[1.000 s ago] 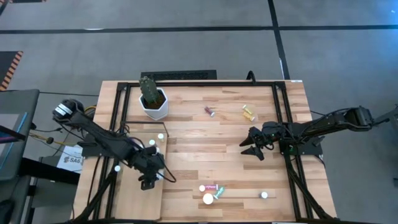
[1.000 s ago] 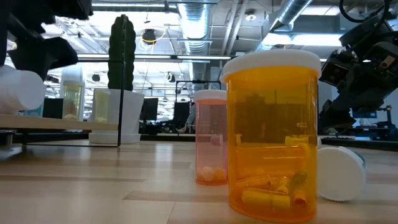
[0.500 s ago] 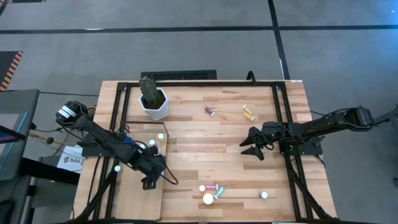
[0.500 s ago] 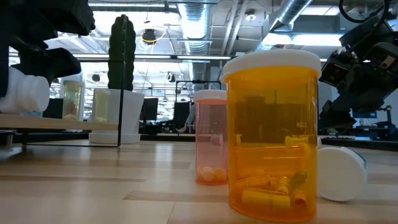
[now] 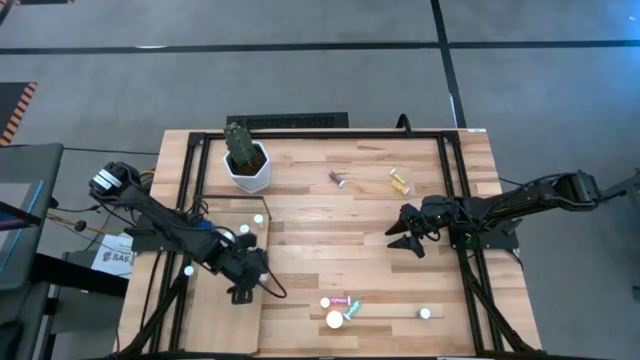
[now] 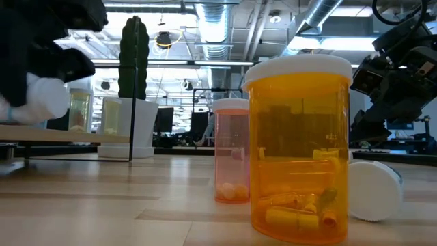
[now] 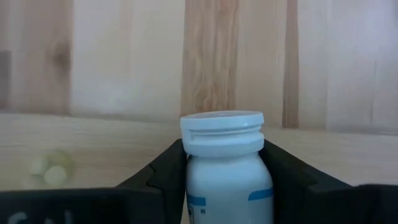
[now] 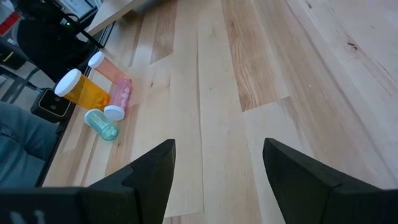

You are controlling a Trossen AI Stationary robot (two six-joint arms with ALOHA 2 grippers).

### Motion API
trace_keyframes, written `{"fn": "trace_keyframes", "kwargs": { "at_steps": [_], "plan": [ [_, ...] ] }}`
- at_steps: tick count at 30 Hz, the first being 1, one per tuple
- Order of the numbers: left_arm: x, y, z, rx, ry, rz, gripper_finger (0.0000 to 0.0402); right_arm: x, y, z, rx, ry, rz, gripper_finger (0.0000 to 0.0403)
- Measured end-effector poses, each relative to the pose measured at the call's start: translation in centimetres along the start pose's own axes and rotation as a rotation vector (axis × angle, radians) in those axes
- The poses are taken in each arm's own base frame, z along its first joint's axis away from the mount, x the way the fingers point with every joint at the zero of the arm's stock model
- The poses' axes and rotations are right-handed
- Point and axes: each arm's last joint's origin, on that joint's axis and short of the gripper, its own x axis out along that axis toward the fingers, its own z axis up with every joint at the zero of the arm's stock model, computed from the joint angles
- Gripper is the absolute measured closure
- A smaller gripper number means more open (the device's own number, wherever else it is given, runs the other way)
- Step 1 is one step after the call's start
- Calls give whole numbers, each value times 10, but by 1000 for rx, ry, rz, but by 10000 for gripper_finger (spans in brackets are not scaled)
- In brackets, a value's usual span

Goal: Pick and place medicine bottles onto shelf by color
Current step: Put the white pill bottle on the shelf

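Note:
My left gripper (image 5: 243, 288) is over the pale shelf (image 5: 210, 320) at the table's near left. It is shut on a white medicine bottle (image 7: 224, 180) that has a white cap and a blue label. At least four more white-capped bottles (image 5: 258, 218) stand on the shelf. Loose bottles lie on the tabletop. A pink one (image 5: 338, 179) and two amber ones (image 5: 400, 181) are at the far side. An amber, a pink and a green bottle (image 5: 340, 308) sit together near the front. My right gripper (image 5: 403, 238) waits open at the right, holding nothing. My left gripper pinches the white bottle's body just below the cap (image 7: 194, 171), one finger (image 7: 163, 174) on each side. The fingers slant steeply down and lie across the bottle, which is held on its side. I cannot tell whether the bottle rests on the shelf.
A white hexagonal pot with a cactus (image 5: 246, 160) stands at the far left, behind the shelf. One white-capped bottle (image 5: 425, 313) lies near the front right. A black frame rail (image 5: 450, 190) runs along the table's sides.
My left gripper has turned a little over the shelf. In the low view the white bottle between its fingers has shifted with it. My right arm has kept still.

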Motion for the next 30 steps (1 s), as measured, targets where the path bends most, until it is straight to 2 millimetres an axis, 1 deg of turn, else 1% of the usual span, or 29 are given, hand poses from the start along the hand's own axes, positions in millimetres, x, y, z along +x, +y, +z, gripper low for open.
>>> {"fn": "trace_keyframes", "kwargs": {
  "at_steps": [4,8,19,23,30],
  "plan": [
    [-10,-6,4,50,-85,55,253,0,0,0,0,0,0,138],
    [-16,-11,3,84,-163,117,253,0,0,0,0,-1,1,138],
    [-22,-27,-2,13,-408,272,251,0,0,0,0,0,0,138],
    [-16,-30,-10,-29,-521,304,251,0,0,0,0,0,0,138],
    [-1,-35,-32,-98,-739,315,250,0,0,0,0,0,0,138]
  ]
}}
